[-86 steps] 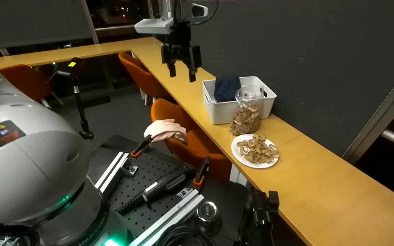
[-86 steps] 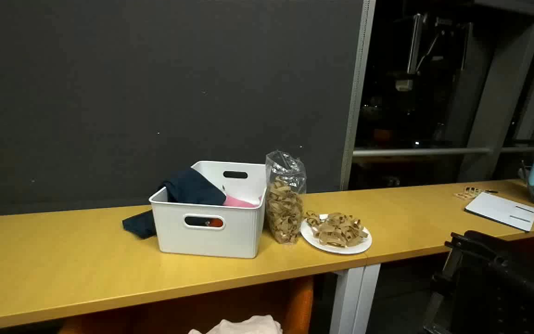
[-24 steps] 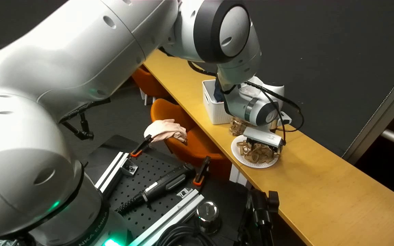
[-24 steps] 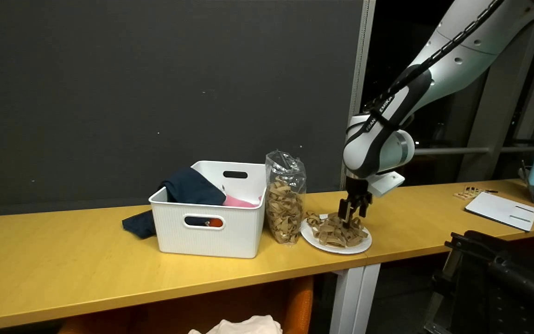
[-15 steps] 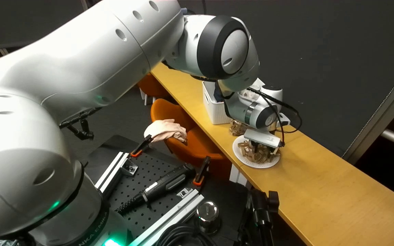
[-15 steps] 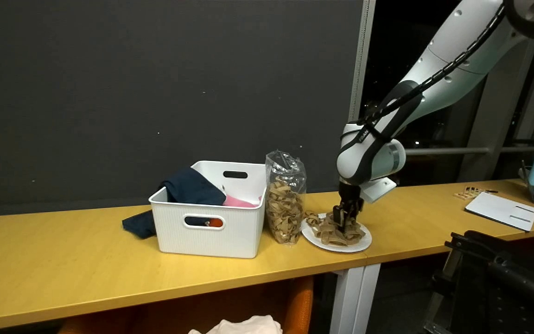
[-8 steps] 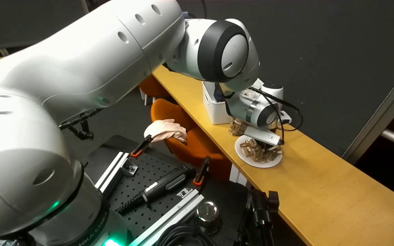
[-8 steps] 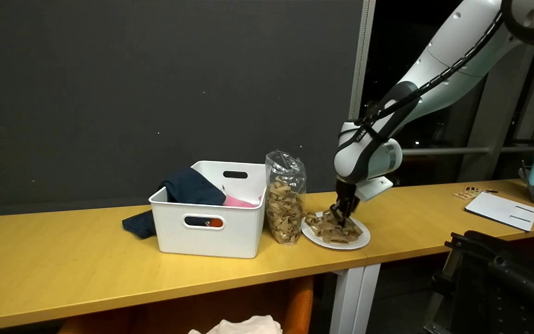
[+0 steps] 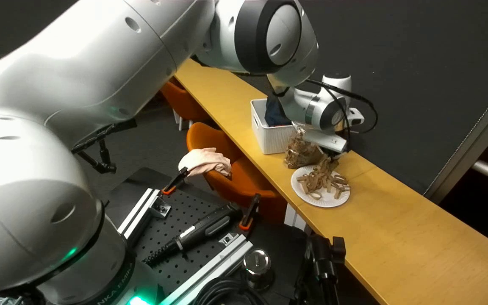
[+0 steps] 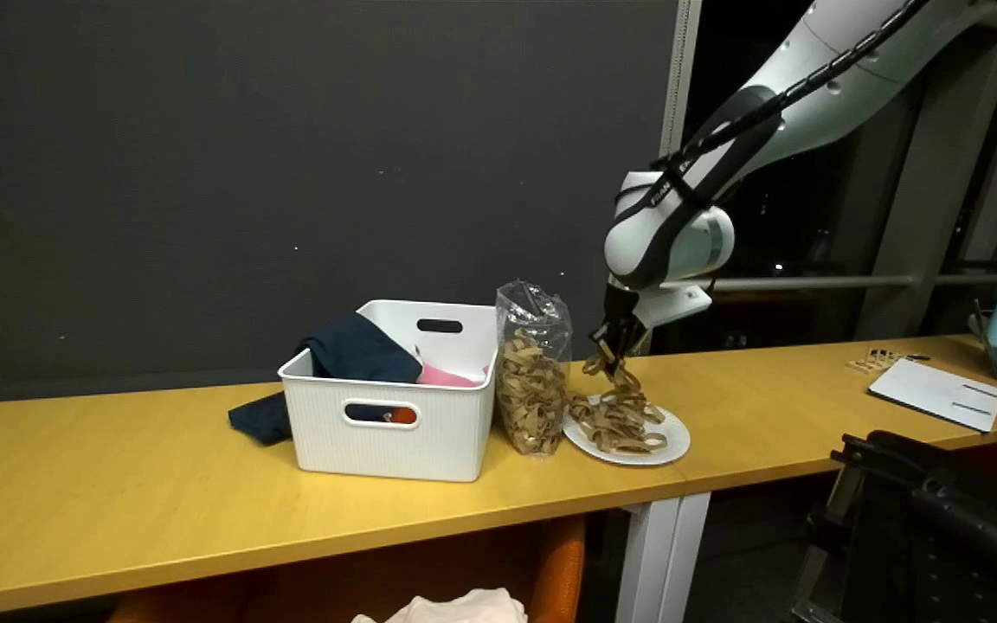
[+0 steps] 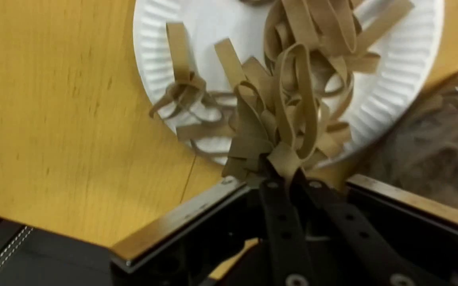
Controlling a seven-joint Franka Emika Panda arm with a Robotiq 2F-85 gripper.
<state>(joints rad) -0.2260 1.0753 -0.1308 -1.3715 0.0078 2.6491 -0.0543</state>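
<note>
Wooden table point(image 10: 118, 476) with white bin point(image 10: 386, 454), clear bag point(image 10: 533, 389), paper plate point(image 10: 673, 439) and perhaps a notebook point(image 10: 937, 394).

Bag point(image 10: 534, 398) blocks gripper point(image 11: 284, 174) from bin point(image 10: 442, 450)

- A dark grey panel point(image 10: 204, 182) stands behind the long yellow wood counter point(image 10: 92, 484).
- Beside the panel, a black window point(image 10: 797, 221) is crossed by a pale rail point(image 10: 819, 283).
- Orange chairs point(image 9: 205, 136) stand along the counter on a dark floor point(image 9: 155, 140).
- A bright speck point(image 10: 778, 266) gleams in the window.
</note>
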